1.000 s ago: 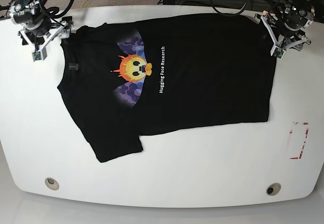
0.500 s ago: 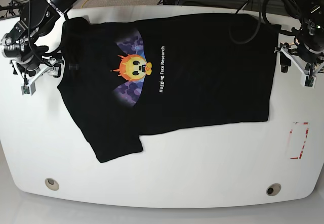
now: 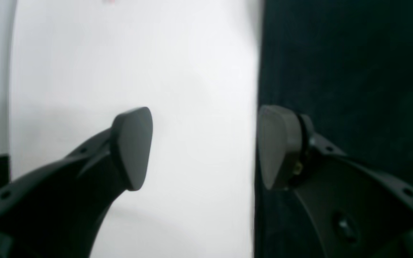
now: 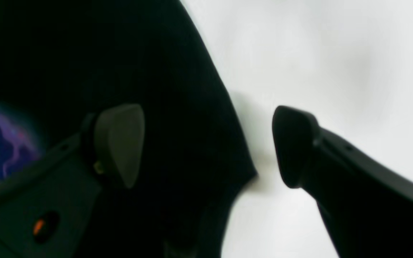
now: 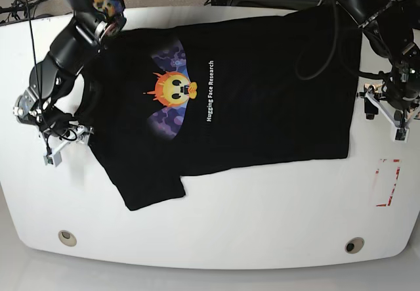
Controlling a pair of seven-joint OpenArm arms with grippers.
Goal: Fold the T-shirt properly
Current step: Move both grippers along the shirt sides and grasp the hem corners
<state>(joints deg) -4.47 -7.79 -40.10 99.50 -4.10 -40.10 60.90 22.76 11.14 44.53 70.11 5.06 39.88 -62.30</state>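
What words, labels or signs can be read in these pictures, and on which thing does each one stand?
"Hugging Face Research": white letters on the T-shirt, running sideways beside the printed graphic in the base view.
Red and white marking on the table: no letters can be made out.
Wrist views: blurred, no text readable.

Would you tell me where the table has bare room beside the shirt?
The table lies bare in a wide strip below the T-shirt and left of its sleeve. Crowded: the right gripper and left gripper flank the shirt's edges.
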